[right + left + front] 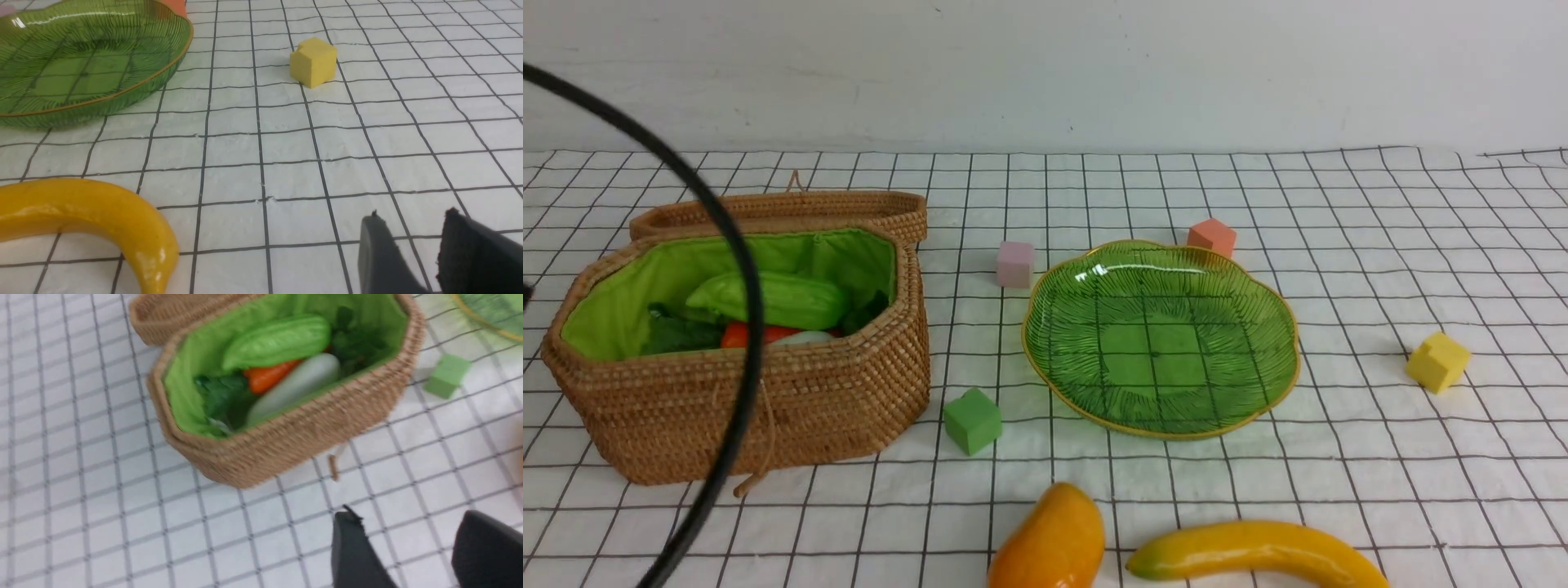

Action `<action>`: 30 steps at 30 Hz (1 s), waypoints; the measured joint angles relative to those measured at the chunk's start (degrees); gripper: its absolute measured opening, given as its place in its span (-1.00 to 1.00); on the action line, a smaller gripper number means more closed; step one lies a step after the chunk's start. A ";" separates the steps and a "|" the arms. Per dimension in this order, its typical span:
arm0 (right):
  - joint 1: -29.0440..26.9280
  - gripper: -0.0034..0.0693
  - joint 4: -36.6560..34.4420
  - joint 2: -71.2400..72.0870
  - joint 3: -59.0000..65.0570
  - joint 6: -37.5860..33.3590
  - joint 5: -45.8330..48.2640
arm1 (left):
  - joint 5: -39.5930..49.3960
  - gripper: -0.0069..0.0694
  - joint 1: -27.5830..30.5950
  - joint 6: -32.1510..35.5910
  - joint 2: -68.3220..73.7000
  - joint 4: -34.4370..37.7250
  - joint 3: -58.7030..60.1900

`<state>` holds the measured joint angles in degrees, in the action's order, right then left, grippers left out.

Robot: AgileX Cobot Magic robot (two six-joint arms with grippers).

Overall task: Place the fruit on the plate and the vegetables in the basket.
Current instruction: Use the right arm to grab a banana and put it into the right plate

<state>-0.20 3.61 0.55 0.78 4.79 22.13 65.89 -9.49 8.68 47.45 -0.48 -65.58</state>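
On the left of the counter (1380,269), which is covered by a white cloth with a black grid, stands the woven basket (768,408). Its lid (792,211) lies open behind its far edge. Inside, against the bright green lining, the light green gourd (784,298) lies on top. The orange-red carrot (737,335) and the white radish (294,386) lie under it toward the near side, with dark green leaves (678,335) at the left end.

The green glass plate (1160,343) sits at the centre, to the right of the basket and apart from it, and the grid shows through the glass. The mango (1049,543) lies on the cloth at the near edge, nearer than the plate. The banana (1258,551) lies just to the right of the mango, also on the cloth.

Four foam cubes are scattered around:
- A green cube (972,420) sits between the basket and the plate on the near side.
- A pink cube (1015,264) sits by the plate's far left.
- An orange cube (1211,237) touches or nearly touches the plate's far rim.
- A yellow cube (1437,361) sits well to the right.

A black cable (754,343) arcs across the left foreground.

The left gripper (408,522) hangs over the cloth on the near side of the basket, jaws apart, with only grid between them. The right gripper (412,220) is low over the cloth to the right of the banana, fingers also parted around bare cloth.
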 joint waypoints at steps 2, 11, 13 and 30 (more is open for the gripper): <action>0.00 -0.23 0.00 0.00 0.00 0.00 0.00 | 1.42 -0.26 0.00 -3.40 -5.00 3.80 3.17; 0.00 -0.23 0.00 0.00 0.00 0.00 0.00 | -14.64 -0.85 0.00 -8.68 -20.63 15.35 25.26; 0.00 -0.23 0.00 0.00 0.00 0.00 0.00 | -16.91 -0.85 0.00 -8.68 -21.59 16.27 28.09; 0.00 -0.23 0.00 0.00 0.00 0.00 0.00 | -31.30 -0.85 2.38 -13.04 -30.79 7.30 42.01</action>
<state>-0.20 3.61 0.55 0.78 4.79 22.13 34.59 -7.10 -4.36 16.65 6.83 -23.57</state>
